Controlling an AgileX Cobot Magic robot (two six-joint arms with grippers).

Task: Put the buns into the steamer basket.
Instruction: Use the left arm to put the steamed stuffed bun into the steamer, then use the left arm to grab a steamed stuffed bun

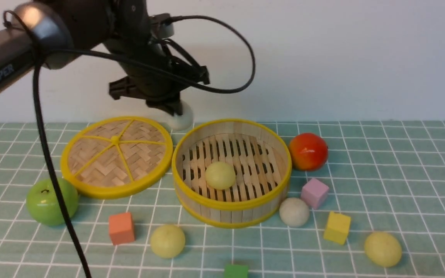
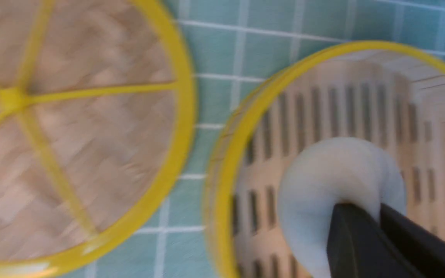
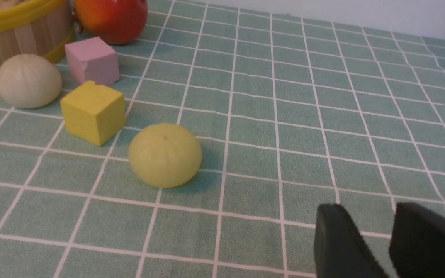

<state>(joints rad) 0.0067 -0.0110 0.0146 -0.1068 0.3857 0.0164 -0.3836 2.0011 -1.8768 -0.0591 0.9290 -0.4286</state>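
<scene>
My left gripper (image 1: 174,110) is shut on an off-white bun (image 1: 182,119) and holds it in the air above the back left rim of the steamer basket (image 1: 230,204). The left wrist view shows that bun (image 2: 323,181) squeezed between the black fingers over the slatted floor. One yellow-green bun (image 1: 220,175) lies inside the basket. On the cloth lie a yellow-green bun (image 1: 167,241) in front, an off-white bun (image 1: 294,212) against the basket's right front and a yellow-green bun (image 1: 383,249) at the far right. My right gripper (image 3: 365,216) stands open over bare cloth near that last bun (image 3: 164,155).
The flat woven lid (image 1: 116,156) lies left of the basket, with a green apple (image 1: 50,200) in front of it. A red fruit (image 1: 308,151) sits right of the basket. Orange (image 1: 121,227), pink (image 1: 314,192), yellow (image 1: 337,227) and green (image 1: 236,271) cubes are scattered.
</scene>
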